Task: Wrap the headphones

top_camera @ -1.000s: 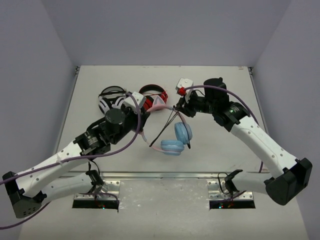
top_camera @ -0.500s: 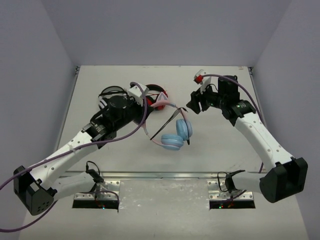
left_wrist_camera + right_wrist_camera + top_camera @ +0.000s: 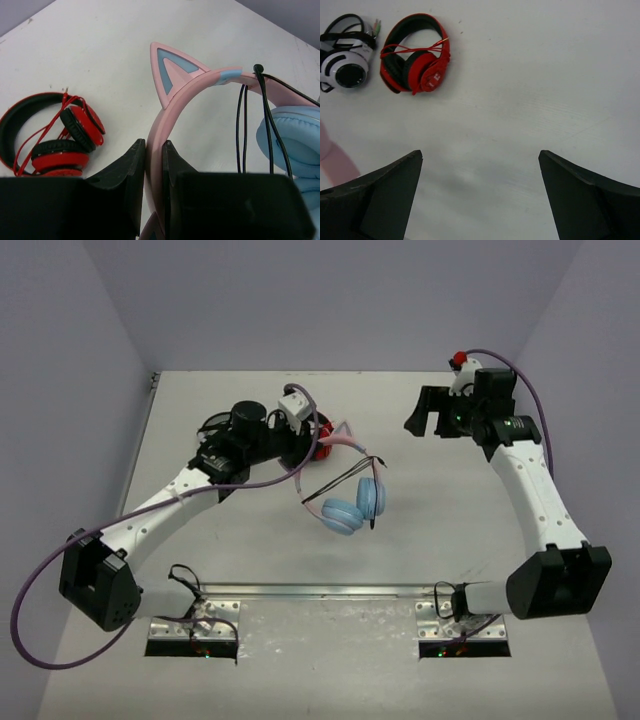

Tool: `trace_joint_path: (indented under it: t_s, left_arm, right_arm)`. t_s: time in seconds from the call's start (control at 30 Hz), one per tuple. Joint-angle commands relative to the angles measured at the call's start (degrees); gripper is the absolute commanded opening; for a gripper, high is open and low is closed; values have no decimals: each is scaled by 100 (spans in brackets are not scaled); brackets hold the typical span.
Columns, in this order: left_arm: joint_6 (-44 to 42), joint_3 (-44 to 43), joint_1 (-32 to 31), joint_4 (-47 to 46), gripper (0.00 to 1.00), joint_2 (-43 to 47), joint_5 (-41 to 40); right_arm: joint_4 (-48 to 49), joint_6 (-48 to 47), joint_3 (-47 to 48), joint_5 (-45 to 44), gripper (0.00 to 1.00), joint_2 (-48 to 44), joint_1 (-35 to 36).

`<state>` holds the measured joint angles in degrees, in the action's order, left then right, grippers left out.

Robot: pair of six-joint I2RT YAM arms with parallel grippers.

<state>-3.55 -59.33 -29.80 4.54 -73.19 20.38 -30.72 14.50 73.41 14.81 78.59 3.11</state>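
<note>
Pink cat-eared headband [image 3: 156, 120] of the light blue over-ear headphones [image 3: 370, 498] sits pinched in the left gripper [image 3: 316, 443] mid-table, thin black cable [image 3: 345, 478] trailing rightward toward the wide-spread right gripper [image 3: 428, 412], well apart.

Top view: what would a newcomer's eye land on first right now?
The pink cat-ear headphones sit mid-table, their headband pinched in the left gripper and the black cable looped over the band. The right gripper is open and empty, off to the right. Red headphones lie on the table beside the left gripper.
</note>
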Motion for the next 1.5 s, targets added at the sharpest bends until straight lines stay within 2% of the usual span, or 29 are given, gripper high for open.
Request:
trace_joint_path:
  t_s: [0.0,0.13,0.37,0.57,0.67,0.9,1.03,1.1,1.23,1.37,1.47]
  left_arm:
    - [-390,-675,27,-463,0,-405,799]
    - [-602,-1044,27,-462,0,-1030,1011]
    - [-673,-1537,-25,-304,0,-1716,2021]
    - [-1076,-2283,-193,161,1,-2558,2031]
    - [-1383,-2942,-201,494,0,-3200,2171]
    - [-1877,-5191,-202,1189,0,-5166,2383]
    - [-2149,-7279,-210,1725,0,-6407,2400]
    - [-2141,-7715,-210,1578,1,-6953,2453]
    - [-1913,-7891,-202,473,0,-7489,2418]
    - [-1684,-8086,-219,57,0,-7816,2532]
    - [-1657,-8058,-263,-348,0,-7824,2445]
  right_arm:
    - [-294,430,122,697,99,-580,40]
    - [-312,711,-379,998,99,-1116,154]
    - [-584,589,-608,120,96,-1574,936]
    - [-576,694,-1073,-206,96,-2162,963]
    - [-409,852,-1677,-180,96,-2784,963]
    - [-479,1072,-2401,136,95,-3902,963]
    - [-610,1203,-2909,154,95,-4491,963]
    - [-602,1274,-3173,285,95,-4842,954]
    - [-567,1424,-3832,707,93,-5186,963]
    - [-374,1459,-4202,183,92,-5389,954]
    - [-163,1599,-4361,232,92,-5319,963]
